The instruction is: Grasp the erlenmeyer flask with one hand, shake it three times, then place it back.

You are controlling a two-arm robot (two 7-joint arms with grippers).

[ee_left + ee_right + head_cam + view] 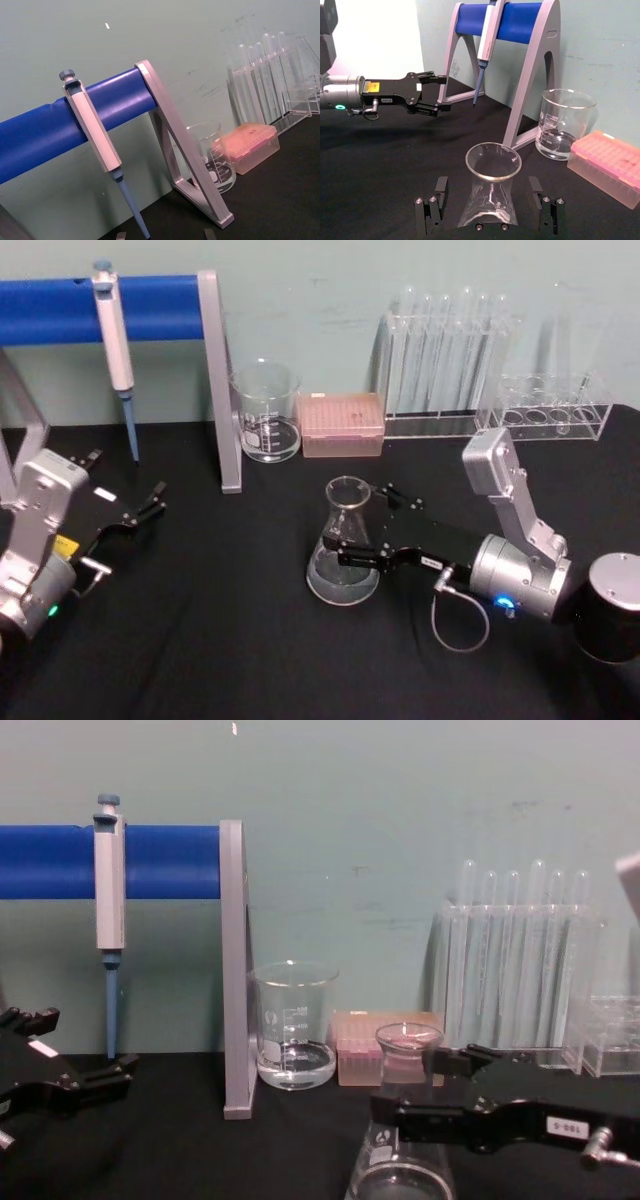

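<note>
Early stage, by the look of it: no grasp, no shake, no putting back. Erlenmeyer flask [343,545] upright on the black tabletop [230,640], near the middle, in front of the beaker [267,410] and the pink tip box [342,425]. Right gripper [362,525] low over the table, reaching in from the right, spread wide and straddling the flask's neck. Fingers [441,189] one to each side, with a gap on both sides in the right wrist view (bracketed, then, not held). Remaining: closing on the glass, lifting, three shakes, setting down again. Left gripper [150,505] parked at the table's left side near the pipette stand [222,380], spread apart and holding nothing.

Flask of clear, smooth glass: wide round base, cone tapering to a narrow neck, flared rim, faint white print on the wall. Possibly a little clear liquid at the bottom; hard to tell. Likely slippery under flat black jaws, the taper inviting a slide unless gripped squarely. Tabletop matte and dark, cloth-like. Beaker straight-sided, with printed graduations and some clear liquid in it. Tip box of translucent pink plastic. Test tubes [440,350] thin and round-ended, upright in a clear rack. Pipette [115,350] white with a blue tip, hanging from the stand's blue bar.
</note>
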